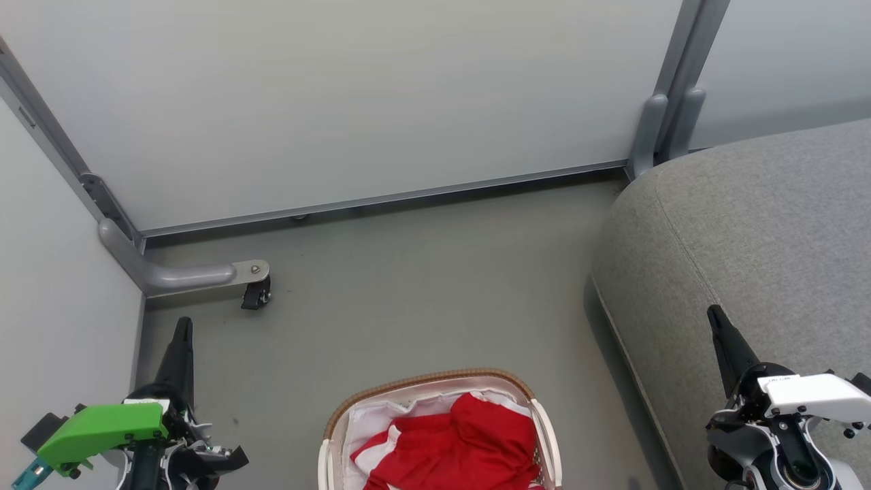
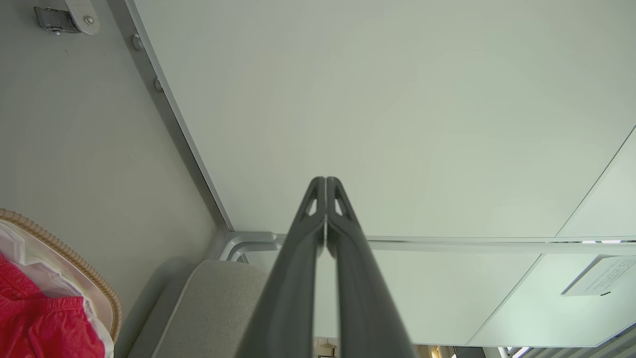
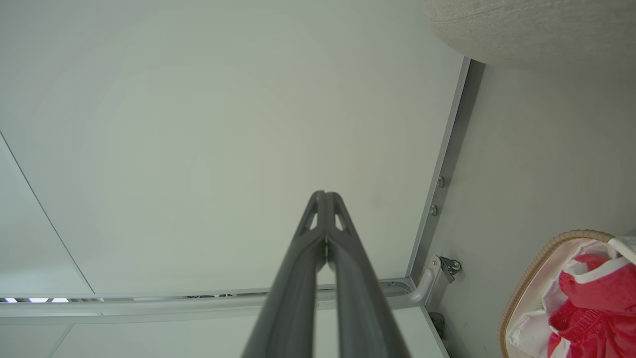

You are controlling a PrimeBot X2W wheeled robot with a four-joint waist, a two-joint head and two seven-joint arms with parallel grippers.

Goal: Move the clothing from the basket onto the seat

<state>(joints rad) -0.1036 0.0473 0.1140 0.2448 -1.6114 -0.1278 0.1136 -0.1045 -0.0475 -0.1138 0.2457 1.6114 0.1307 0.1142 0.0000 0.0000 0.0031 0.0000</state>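
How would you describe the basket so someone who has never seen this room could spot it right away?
Start at the big grey seat on the right of the head view. On the grey floor just left of it stands a small white basket. Its brown woven rim and the red clothing heaped inside set it apart.

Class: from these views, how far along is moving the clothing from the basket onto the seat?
Nothing looks done: the red clothing lies in the basket, and none shows on the seat. Nothing is in hand: the left hand and right hand are shut, empty and apart from the basket. All the moving remains.
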